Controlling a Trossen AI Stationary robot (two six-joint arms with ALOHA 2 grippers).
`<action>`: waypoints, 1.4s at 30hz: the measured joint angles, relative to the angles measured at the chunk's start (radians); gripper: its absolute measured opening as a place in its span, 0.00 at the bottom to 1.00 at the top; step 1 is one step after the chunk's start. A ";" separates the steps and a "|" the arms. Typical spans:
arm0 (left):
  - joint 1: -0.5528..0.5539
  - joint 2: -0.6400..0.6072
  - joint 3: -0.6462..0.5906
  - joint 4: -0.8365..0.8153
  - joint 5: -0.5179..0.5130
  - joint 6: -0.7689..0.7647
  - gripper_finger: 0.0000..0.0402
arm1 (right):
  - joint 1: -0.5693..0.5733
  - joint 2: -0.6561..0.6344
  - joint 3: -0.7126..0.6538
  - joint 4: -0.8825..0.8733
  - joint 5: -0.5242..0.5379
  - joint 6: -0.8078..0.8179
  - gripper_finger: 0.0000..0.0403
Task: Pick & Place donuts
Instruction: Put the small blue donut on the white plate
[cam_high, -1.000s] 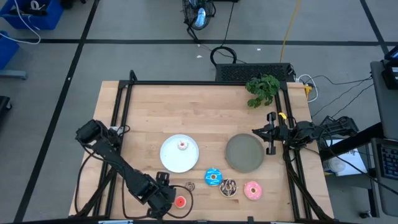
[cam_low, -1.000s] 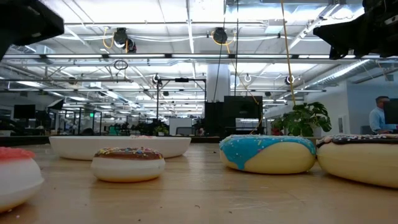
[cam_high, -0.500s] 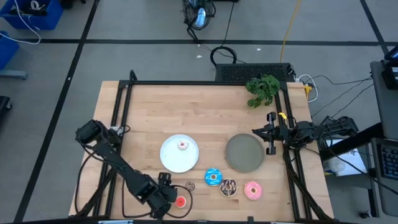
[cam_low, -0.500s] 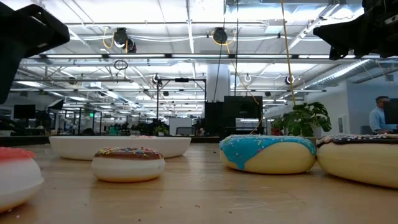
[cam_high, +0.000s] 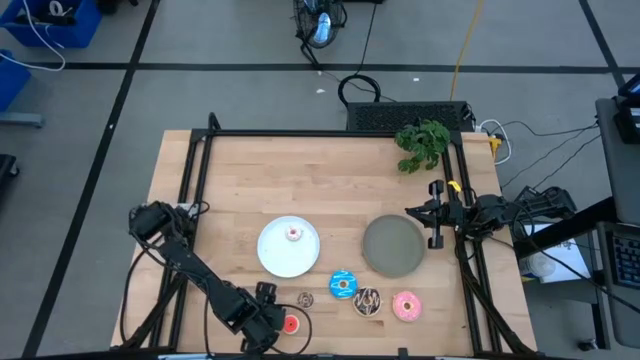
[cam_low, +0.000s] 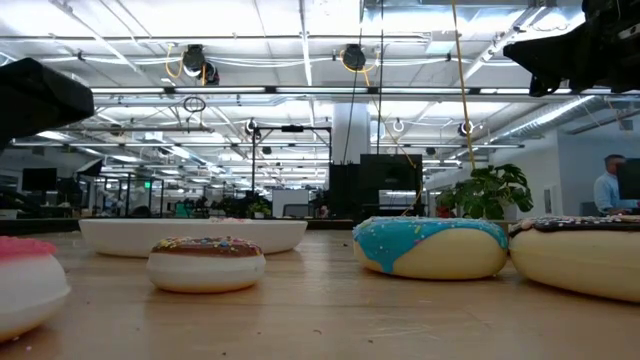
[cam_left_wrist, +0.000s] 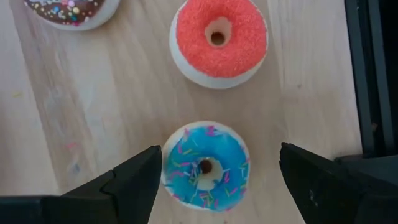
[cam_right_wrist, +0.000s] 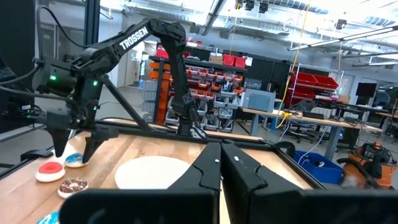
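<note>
My left gripper (cam_left_wrist: 219, 182) is open and points down near the table's near-left corner. Its fingers stand on either side of a small blue donut (cam_left_wrist: 205, 167) that lies flat on the table, and they touch nothing. In the high view the gripper (cam_high: 266, 318) hides that donut. Beside it lie a small red donut (cam_high: 291, 322) and a small brown sprinkled one (cam_high: 306, 299). Further right are the large blue (cam_high: 343, 285), chocolate (cam_high: 367, 301) and pink (cam_high: 406, 306) donuts. A small white-pink donut (cam_high: 293, 234) sits on the white plate (cam_high: 275, 258). My right gripper (cam_high: 436, 216) waits shut at the right edge.
A grey plate (cam_high: 393, 246) lies right of the white one. A green plant (cam_high: 422, 143) stands at the far right corner. A black frame rail (cam_high: 195, 180) runs along the table's edges. Bare wood spans the far half.
My left gripper has sunk toward the small blue donut, staying open and pointing down. The donuts have not moved.
</note>
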 joint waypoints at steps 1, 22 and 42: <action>0.000 0.000 0.000 0.000 -0.004 0.009 0.81 | 0.000 0.000 0.000 0.001 0.000 0.000 0.00; 0.011 0.005 -0.009 -0.033 -0.008 0.048 0.81 | 0.000 0.000 0.000 0.001 0.003 -0.003 0.00; 0.037 0.030 -0.016 -0.004 0.039 0.094 0.81 | 0.000 0.000 0.000 0.002 0.003 0.004 0.00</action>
